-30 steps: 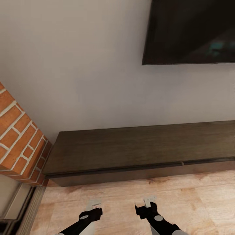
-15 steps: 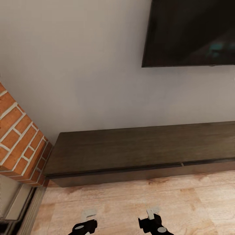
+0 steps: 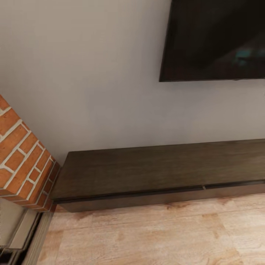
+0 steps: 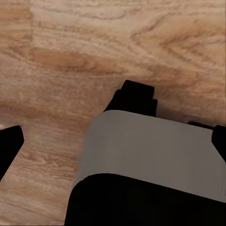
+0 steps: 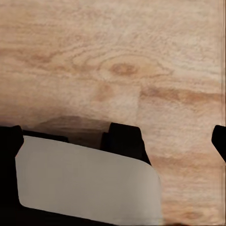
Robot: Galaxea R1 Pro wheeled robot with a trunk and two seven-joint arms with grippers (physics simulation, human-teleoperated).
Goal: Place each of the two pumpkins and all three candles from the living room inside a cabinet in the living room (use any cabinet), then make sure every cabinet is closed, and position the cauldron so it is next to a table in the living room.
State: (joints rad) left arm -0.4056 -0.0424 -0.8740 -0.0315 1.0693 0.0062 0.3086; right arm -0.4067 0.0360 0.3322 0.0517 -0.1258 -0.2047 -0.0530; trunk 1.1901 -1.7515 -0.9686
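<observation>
1. Pale wood-plank floor (image 3: 154,235) runs up to a plain light wall (image 3: 92,73) in the head view.
2. Against that wall's foot stands the cabinet (image 3: 158,169), long, low and dark brown. Its flat drawer fronts sit flush and shut, with a thin seam between two of them.
3. A red brick surround (image 3: 22,158) touches the cabinet's end, and a dark screen (image 3: 217,36) hangs on the wall above the cabinet.
4. How the cabinet lies from either pair of jaws cannot be told.
5. In the left wrist view, the left gripper (image 4: 113,146) has its jaws spread wide, with one black fingertip (image 4: 9,146) at each edge of the picture and nothing held.
6. Between and beyond those jaws lie floor planks and a grey panel with black trim (image 4: 150,155).
7. In the right wrist view, the right gripper (image 5: 113,146) likewise has its jaws wide apart and empty, its dark fingertips (image 5: 9,141) at the picture's two edges.
8. Beyond these jaws is knotted wood floor, and a pale grey panel (image 5: 84,179) with a black block behind it sits between them.
</observation>
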